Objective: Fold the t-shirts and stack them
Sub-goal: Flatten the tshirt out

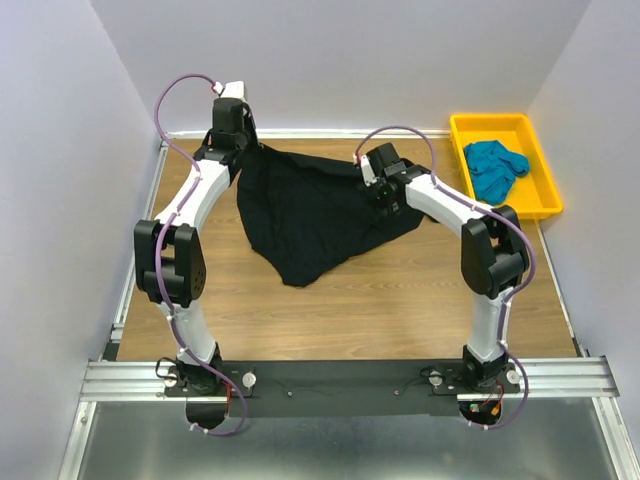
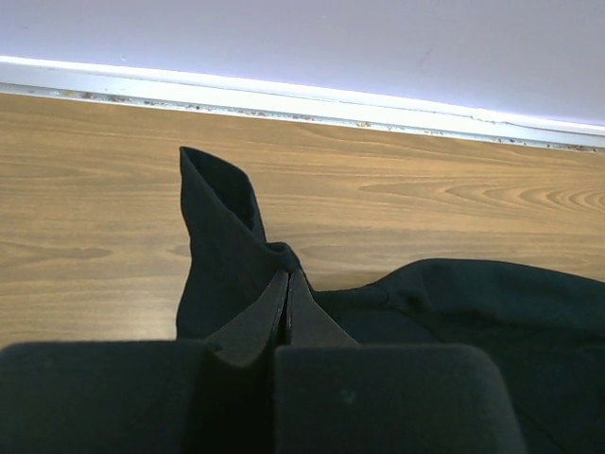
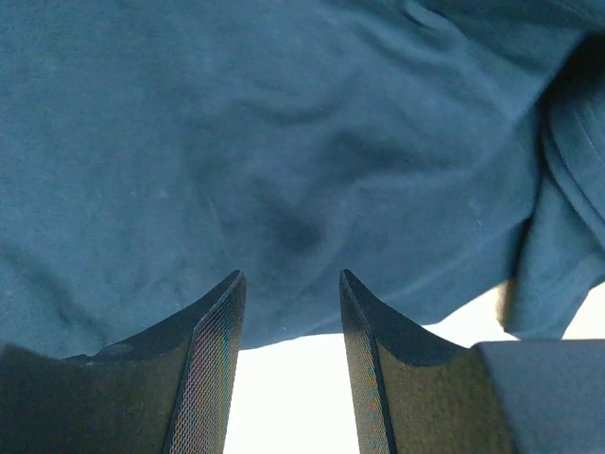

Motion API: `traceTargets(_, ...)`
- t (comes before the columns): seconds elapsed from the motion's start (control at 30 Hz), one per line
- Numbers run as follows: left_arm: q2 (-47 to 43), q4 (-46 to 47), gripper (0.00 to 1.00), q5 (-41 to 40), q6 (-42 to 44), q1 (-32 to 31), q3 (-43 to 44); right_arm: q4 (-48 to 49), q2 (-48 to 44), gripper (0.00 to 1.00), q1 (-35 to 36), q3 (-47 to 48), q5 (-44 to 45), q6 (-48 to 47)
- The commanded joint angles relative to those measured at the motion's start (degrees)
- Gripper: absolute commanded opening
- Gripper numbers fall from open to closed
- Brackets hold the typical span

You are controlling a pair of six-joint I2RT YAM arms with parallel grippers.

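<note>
Large plain black cloth t-shirt (image 1: 320, 215) spread on wooden table (image 1: 400, 300).
Left gripper (image 2: 288, 284) clamps its far-left corner; right gripper (image 3: 290, 279), fingers apart, is over its right edge. Bright teal-blue cloth t-shirt (image 1: 495, 168) lies in yellow plastic tray (image 1: 535, 200).

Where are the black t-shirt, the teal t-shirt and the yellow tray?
black t-shirt (image 1: 320, 215): top external view, middle of the spread cloth.
teal t-shirt (image 1: 493, 166): top external view, centre of the crumpled heap.
yellow tray (image 1: 488, 130): top external view, bare floor at its far end.
</note>
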Motion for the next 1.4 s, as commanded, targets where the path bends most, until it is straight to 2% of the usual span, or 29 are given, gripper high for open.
traceTargets(0.0,1.43,0.33,0.00,0.49,0.89,-0.08,2.15,2.11,1.73,0.53,2.43,-0.48,2.13,-4.26)
traceTargets(0.6,2.83,-0.37,0.00,0.67,1.15,-0.08,3.03,2.64,5.60,0.53,5.42,-2.86,10.56,-7.26)
traceTargets(0.7,2.84,-0.37,0.00,0.67,1.24,0.01,3.11,2.90,5.78,0.47,5.33,-2.24,12.49,-7.34)
traceTargets(0.8,2.92,-0.54,0.00,0.49,1.42,0.01,3.46,3.08,5.43,0.27,5.25,-1.45,13.02,-7.61)
traceTargets(0.83,2.75,-0.81,0.00,0.23,1.50,0.01,3.64,3.08,5.08,0.11,5.25,-0.93,13.72,-7.61)
traceTargets(0.87,2.75,-0.81,0.00,0.05,1.50,0.01,3.73,3.08,4.73,0.11,5.25,-0.92,13.73,-7.43)
traceTargets(0.93,2.40,-1.24,0.00,-0.56,1.77,0.18,4.17,3.08,3.67,0.01,5.33,-0.14,14.52,-7.61)
traceTargets(1.1,1.17,-1.77,0.00,-1.88,1.94,1.76,5.92,3.08,-0.72,0.00,5.33,3.20,17.06,-8.31)
traceTargets(1.3,0.11,-4.23,0.00,-2.06,3.43,3.17,10.76,2.47,-4.42,0.02,5.25,7.69,15.84,-9.28)
traceTargets(1.37,-0.85,-4.32,0.00,-1.36,3.53,3.17,10.85,2.46,-5.38,0.06,5.33,7.78,14.44,-8.40)
